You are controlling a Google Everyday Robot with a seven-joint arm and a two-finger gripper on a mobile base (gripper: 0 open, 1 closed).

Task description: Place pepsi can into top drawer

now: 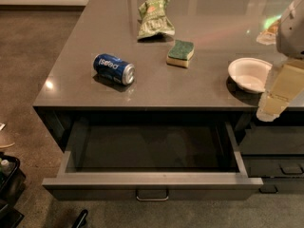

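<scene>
Here, your claw (271, 109) hung at the front edge of the counter (199, 87); it was wide open. The pepsi can (114, 69) lay on its side well left of the claw, long axis roughly left-to-right, behind the open top drawer (152, 179).

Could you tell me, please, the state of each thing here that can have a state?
pepsi can: lying on its side on the counter, not held.
top drawer: pulled open, looks empty.
bowl: upright, empty.
sponge: flat, green side up.
snack bag: lying crumpled.
hand: at the counter's right edge beside the bowl, away from the pepsi can.
</scene>
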